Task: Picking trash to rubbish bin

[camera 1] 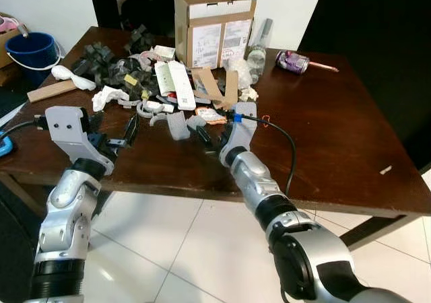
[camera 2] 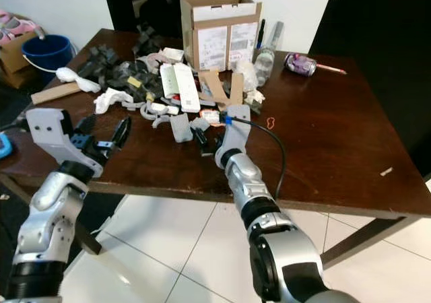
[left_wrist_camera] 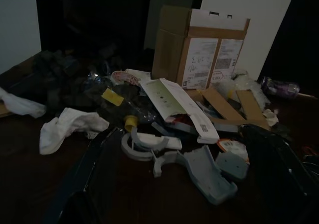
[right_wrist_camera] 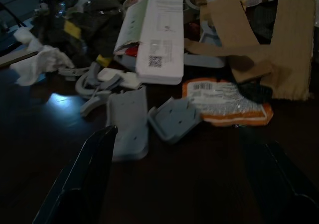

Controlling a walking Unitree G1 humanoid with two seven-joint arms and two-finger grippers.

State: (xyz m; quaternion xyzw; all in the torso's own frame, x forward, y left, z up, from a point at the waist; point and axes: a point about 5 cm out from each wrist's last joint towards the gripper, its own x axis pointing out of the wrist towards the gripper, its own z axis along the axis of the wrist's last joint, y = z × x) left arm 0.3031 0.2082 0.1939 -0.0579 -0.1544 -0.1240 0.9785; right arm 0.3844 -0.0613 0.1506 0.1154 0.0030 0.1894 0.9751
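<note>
left gripper [camera 1: 132,129] spread, over table [camera 1: 337,148] edge | right gripper [camera 1: 211,140] spread, empty, near grey plastic piece [camera 1: 177,125] | trash pile beyond

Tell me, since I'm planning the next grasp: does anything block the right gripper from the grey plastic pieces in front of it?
Nothing visible does. The right gripper, fingers open, faces the small grey plastic piece across bare dark wooden table.

Glossy dark wooden table [camera 1: 337,135]; matt corrugated cardboard box [camera 1: 214,27] (paper labels); grey plastic scraps [right_wrist_camera: 128,122]
</note>
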